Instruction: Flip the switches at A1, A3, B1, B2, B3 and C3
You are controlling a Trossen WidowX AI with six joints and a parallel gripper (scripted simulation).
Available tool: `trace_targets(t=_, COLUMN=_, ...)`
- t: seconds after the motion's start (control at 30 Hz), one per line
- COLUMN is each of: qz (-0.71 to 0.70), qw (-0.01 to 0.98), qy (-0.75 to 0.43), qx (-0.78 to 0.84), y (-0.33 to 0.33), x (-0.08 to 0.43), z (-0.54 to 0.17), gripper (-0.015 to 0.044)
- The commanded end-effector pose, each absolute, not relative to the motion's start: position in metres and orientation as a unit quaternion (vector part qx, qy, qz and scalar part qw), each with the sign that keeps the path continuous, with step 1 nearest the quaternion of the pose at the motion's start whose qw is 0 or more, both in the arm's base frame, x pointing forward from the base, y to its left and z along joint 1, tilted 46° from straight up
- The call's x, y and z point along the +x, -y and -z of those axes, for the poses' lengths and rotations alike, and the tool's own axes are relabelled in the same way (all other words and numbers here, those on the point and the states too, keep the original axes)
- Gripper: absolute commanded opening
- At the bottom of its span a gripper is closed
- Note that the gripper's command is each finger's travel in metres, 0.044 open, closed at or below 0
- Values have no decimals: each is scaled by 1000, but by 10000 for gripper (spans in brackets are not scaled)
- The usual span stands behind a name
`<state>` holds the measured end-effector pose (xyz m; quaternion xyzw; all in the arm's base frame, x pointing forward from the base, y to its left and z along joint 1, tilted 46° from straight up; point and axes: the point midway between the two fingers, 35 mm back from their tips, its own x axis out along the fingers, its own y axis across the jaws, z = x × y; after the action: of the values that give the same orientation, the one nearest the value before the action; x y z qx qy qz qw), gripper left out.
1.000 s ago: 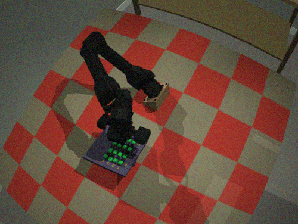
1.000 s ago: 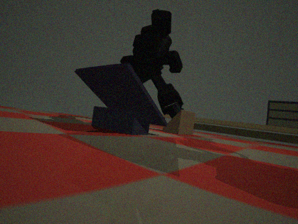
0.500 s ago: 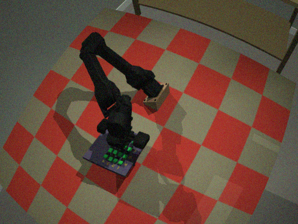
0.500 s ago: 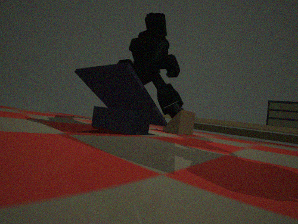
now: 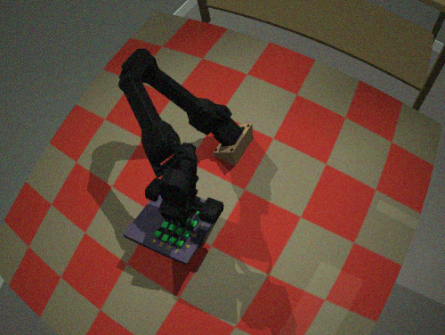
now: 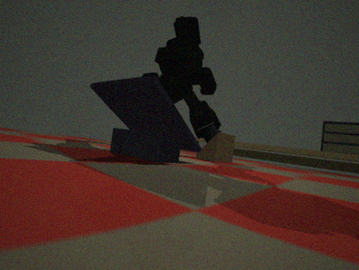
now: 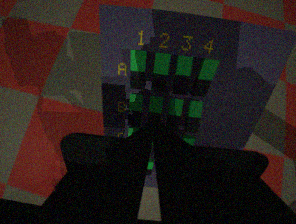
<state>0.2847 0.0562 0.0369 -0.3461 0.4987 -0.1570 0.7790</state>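
The purple switch panel [image 5: 134, 232] [image 6: 136, 100] [image 7: 125, 25] is tilted on its base. In the wrist view, row A shows A1 [image 7: 138, 61], A2 [image 7: 162, 64], A3 [image 7: 184, 65] and A4 [image 7: 208, 69], green at their far halves and dark at the near halves. Row B shows B1 [image 7: 135, 101], B2 [image 7: 156, 104], B3 [image 7: 175, 107] and B4 [image 7: 195, 108], also green at the far side. Row C is mostly hidden by the fingers. My gripper [image 7: 153, 123] is shut and empty, its tips just nearer the arm than B2. Whether they touch a switch cannot be told.
The arm's wooden mounting block [image 5: 233, 151] [image 6: 220, 148] stands on the checkered floor, close to the panel's near edge. A wooden table [image 5: 338, 36] stands at the back. The arm's shadow falls across part of the panel.
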Motion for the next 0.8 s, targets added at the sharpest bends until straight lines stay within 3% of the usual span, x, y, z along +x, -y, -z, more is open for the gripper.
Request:
trace_targets(t=0.0, qz=156, qw=779, qy=-498, qx=-348, y=-56, x=285, z=-37, gripper=0)
trace_targets(t=0.77, qz=156, qw=779, qy=-498, qx=-348, y=-54, x=286, z=-35, gripper=0)
